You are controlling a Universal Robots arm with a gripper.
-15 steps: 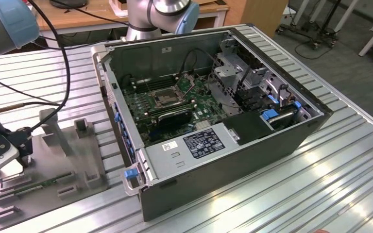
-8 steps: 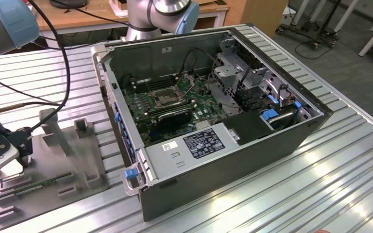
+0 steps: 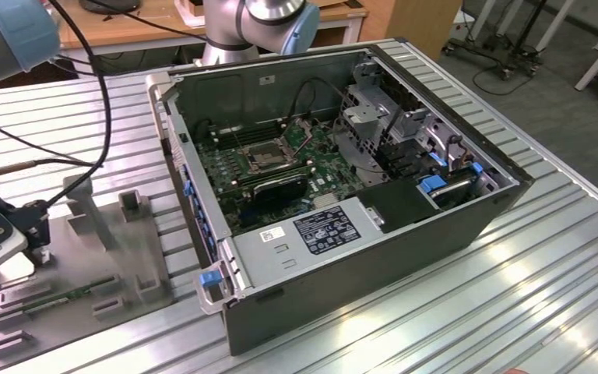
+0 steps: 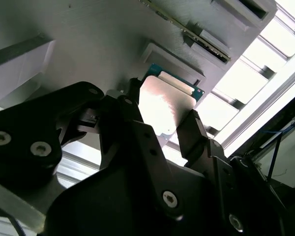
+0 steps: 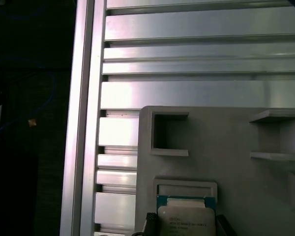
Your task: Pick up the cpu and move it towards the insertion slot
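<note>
The cpu (image 4: 164, 105), a pale silver square with a green rim, lies between my gripper's (image 4: 162, 112) two black fingers (image 4: 192, 132), which press against its opposite edges. It sits at a framed recess of the grey tray (image 4: 88, 44). In the first wrist view the cpu (image 5: 187, 221) shows with a dark fingertip on either side. In the exterior view my gripper (image 3: 16, 261) is low over the tray (image 3: 122, 257) at the exterior view's left. The insertion slot (image 3: 262, 158), a shiny silver frame with a dark centre, lies on the green board inside the open computer case, well apart from the gripper.
The open computer case (image 3: 382, 257) stands on the ribbed aluminium table (image 3: 548, 265). The tray carries upright grey holders (image 3: 86, 210) and a narrow green memory strip (image 3: 65, 296). Black cables (image 3: 96, 93) hang from the arm. The table's edge rail (image 5: 83, 123) runs near the tray.
</note>
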